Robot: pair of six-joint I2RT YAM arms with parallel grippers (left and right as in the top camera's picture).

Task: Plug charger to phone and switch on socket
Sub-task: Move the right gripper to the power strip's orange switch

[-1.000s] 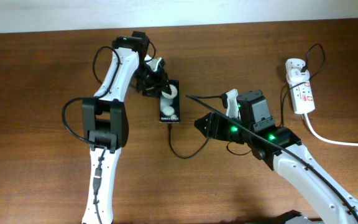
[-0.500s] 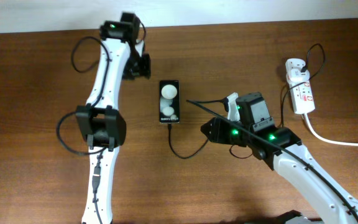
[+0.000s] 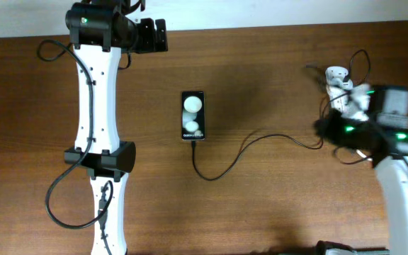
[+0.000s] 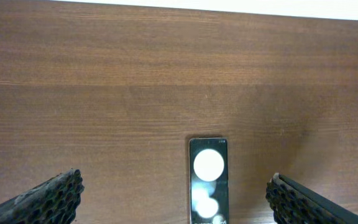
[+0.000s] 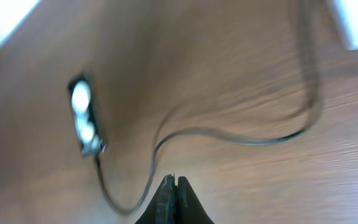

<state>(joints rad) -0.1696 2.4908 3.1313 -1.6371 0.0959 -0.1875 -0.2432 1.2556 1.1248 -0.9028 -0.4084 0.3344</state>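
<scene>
**Q:** What surface and surroundings appear?

**A:** A matte brown wood-grain tabletop [image 3: 275,212], with a pale white band [image 4: 166,4] along its far edge.

**Q:** Where do the task items lie?

**A:** The slim black rectangular smartphone [image 3: 193,115], glossy with two round white spots, lies flat mid-table. The thin black charger cable [image 3: 212,178] meets its lower short edge, loops, and runs to the small white elongated power strip [image 3: 338,95] at the right. The strip is partly hidden by the blurred right arm.

**Q:** And the fingers?

**A:** The left gripper [image 4: 174,180], with dimpled black pads, is spread wide over bare wood, apart from the smartphone. The right gripper [image 5: 172,185] is pressed together on nothing, near the strip.
</scene>
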